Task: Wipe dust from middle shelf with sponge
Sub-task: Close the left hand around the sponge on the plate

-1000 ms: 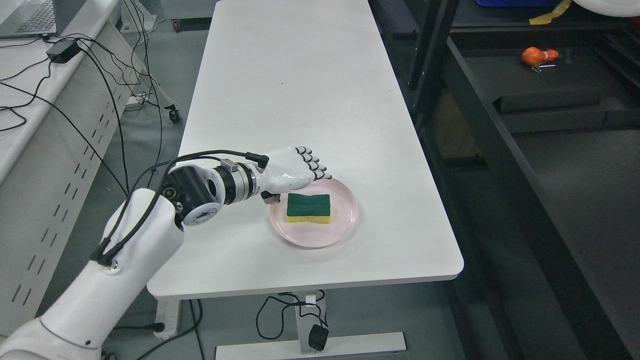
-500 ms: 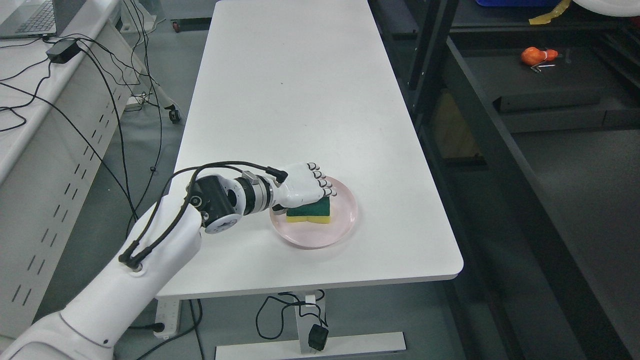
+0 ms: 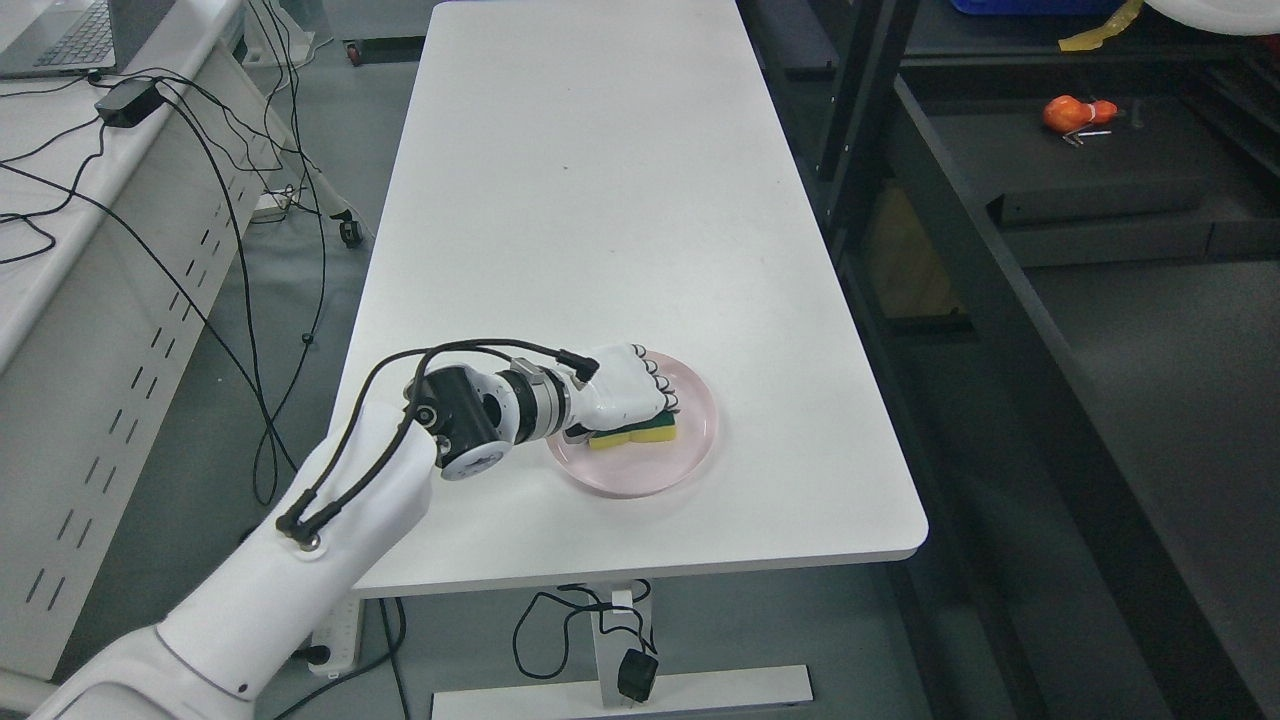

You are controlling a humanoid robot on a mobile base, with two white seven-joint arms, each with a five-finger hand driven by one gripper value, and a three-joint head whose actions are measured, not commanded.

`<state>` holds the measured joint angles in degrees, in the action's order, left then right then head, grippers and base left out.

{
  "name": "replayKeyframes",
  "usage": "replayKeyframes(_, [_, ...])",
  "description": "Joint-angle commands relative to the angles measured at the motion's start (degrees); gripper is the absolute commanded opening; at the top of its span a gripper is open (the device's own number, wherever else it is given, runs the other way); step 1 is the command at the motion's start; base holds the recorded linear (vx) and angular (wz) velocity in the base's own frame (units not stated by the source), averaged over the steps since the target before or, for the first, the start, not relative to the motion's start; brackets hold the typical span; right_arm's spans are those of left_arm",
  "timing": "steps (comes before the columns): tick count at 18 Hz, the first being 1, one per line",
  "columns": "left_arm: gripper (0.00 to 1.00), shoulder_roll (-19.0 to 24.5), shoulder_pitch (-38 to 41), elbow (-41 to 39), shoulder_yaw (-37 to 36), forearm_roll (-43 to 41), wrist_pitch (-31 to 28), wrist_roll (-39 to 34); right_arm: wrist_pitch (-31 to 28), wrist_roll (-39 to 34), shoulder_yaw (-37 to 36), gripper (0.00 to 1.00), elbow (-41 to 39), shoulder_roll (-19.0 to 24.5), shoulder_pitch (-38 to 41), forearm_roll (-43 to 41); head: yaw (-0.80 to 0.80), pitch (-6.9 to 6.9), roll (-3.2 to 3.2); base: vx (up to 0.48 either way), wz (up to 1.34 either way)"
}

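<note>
A yellow sponge with a green top (image 3: 648, 433) lies on a pink plate (image 3: 692, 445) near the front of the white table (image 3: 600, 180). My left hand (image 3: 638, 405) lies on top of the sponge and covers most of it. Its fingers (image 3: 662, 388) curl over the sponge's far edge, starting to close on it. The sponge still rests on the plate. The dark shelf unit (image 3: 1100, 200) stands to the right of the table. My right arm is out of view.
An orange object (image 3: 1072, 112) lies on the dark shelf at the upper right. A black shelf post (image 3: 850, 90) stands beside the table's right edge. Cables (image 3: 200, 150), a power brick (image 3: 127, 100) and a laptop (image 3: 60, 35) sit on the bench at left.
My left hand moved forward and down from beside the plate onto the sponge. Its fingers began to close over the sponge, which shifted slightly right on the plate.
</note>
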<state>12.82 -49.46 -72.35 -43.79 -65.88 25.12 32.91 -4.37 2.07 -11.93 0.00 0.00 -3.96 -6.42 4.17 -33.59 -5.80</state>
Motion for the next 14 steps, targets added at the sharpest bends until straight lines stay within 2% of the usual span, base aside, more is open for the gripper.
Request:
replayKeyframes(1, [0.68, -4.20, 3.40, 0.64, 7.63, 0.40, 0.45, 0.84, -0.02, 0.04, -0.02, 1.00, -1.00, -1.00, 0.00, 0.00, 0.00, 0.00, 0.00, 0.000, 0.00])
replayKeyframes(5, [0.50, -7.37, 5.42, 0.55, 15.83, 0.84, 0.80, 3.30, -0.02, 0.04, -0.02, 1.00, -1.00, -1.00, 0.00, 0.00, 0.00, 0.00, 0.00, 0.005, 0.03])
replayKeyframes(8, [0.31, -10.44, 6.92, 0.55, 23.03, 4.43, 1.16, 3.04, -0.02, 0.04, -0.02, 1.00, -1.00, -1.00, 0.00, 0.00, 0.00, 0.00, 0.00, 0.008, 0.07])
replayKeyframes(12, [0.03, -11.82, 6.92, 0.37, 30.77, 19.16, 2.03, 2.95, -0.02, 0.04, -0.02, 1.00, -1.00, -1.00, 0.00, 0.00, 0.00, 0.00, 0.00, 0.001, 0.00])
replayKeyframes(14, [0.00, -11.82, 6.66, -0.59, 33.84, 26.55, 2.48, 3.13, -0.02, 0.04, -0.02, 1.00, -1.00, -1.00, 0.00, 0.00, 0.00, 0.00, 0.00, -0.003, -0.06])
